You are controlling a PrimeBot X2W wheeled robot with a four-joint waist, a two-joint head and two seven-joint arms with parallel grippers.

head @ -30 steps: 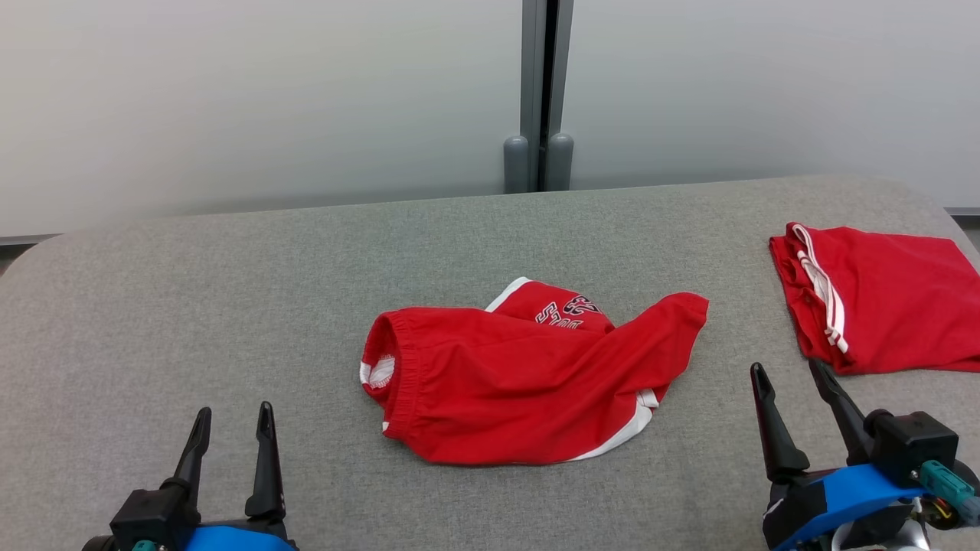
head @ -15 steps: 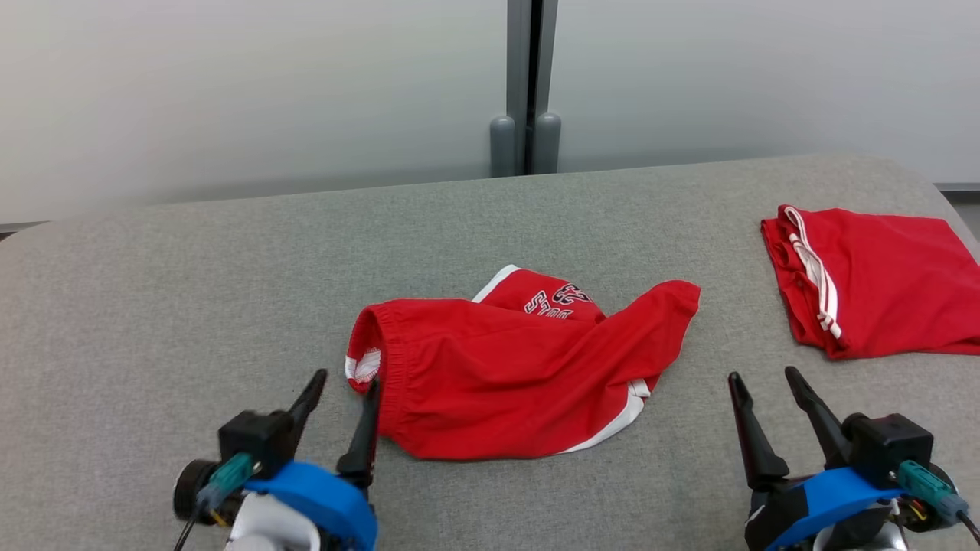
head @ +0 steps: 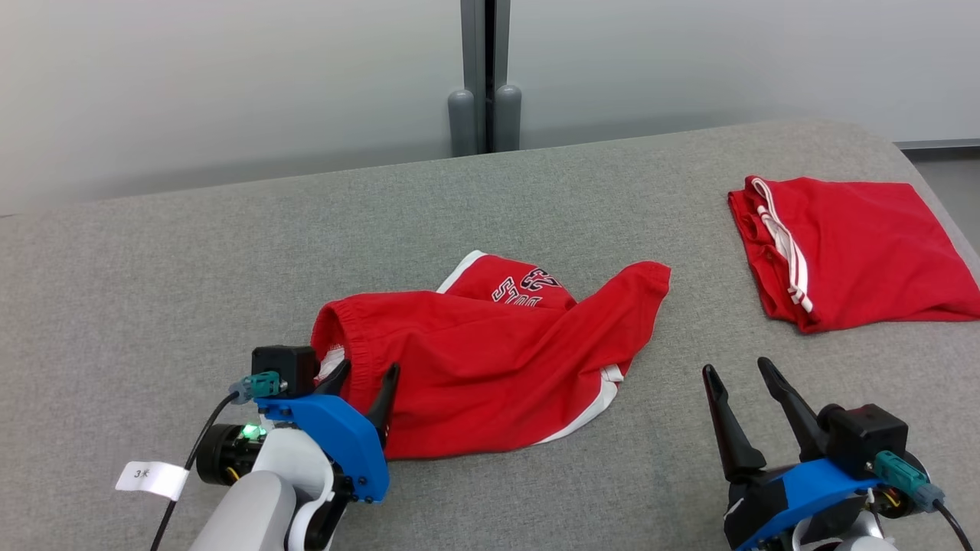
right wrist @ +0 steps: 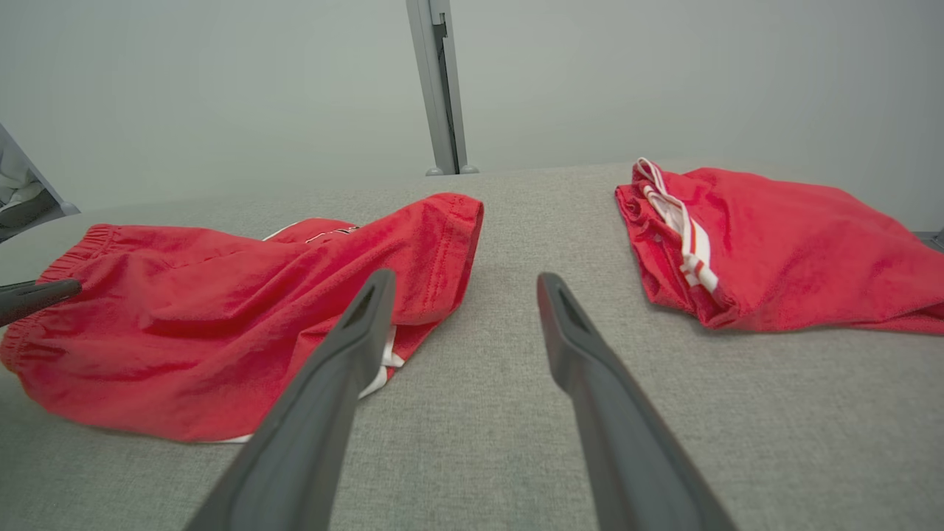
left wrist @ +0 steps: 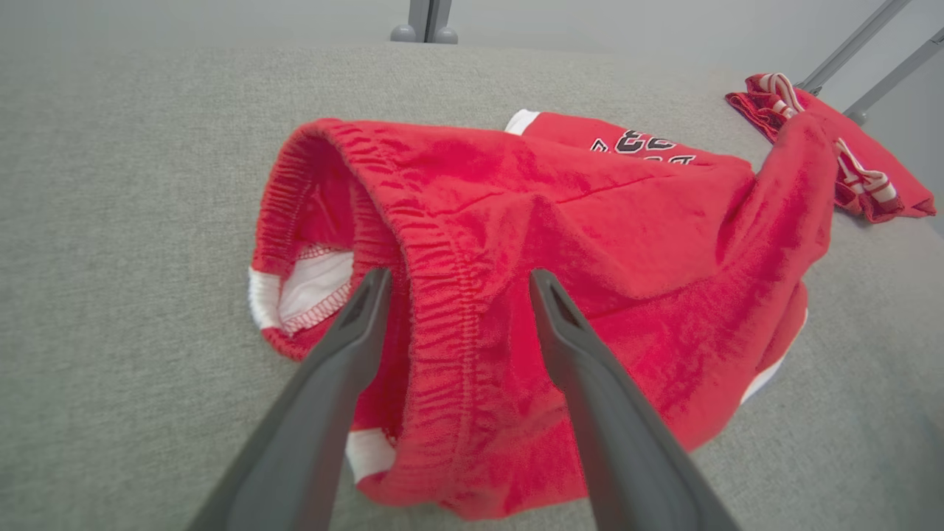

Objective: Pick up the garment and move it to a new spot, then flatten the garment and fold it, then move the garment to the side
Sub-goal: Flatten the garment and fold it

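Since the earlier frame, the left gripper (head: 370,367) has advanced from open table to the near left end of the crumpled red shorts with white trim and an elastic waistband (head: 490,360). The head camera has also turned, so the shift of the whole scene across that view is not a movement of the things.

In the left wrist view the two dark fingers (left wrist: 346,346) stand apart on either side of the gathered waistband ridge. They are not closed on it, and contact with the cloth cannot be confirmed. The right gripper (head: 736,366) remains near the front edge, jaws apart, holding nothing, over bare table well to the right of the shorts.

Judgement: the first step, the pick-up, is about to begin. Closing on the waistband should give a firm hold on several layers.

The shorts lie unlifted at the middle of the grey fabric-covered table (head: 153,291). A second, folded red garment with white stripes (head: 850,252) rests near the right edge. Behind the far edge stands a pale panelled wall (head: 230,76) with a grey vertical post (head: 482,76).
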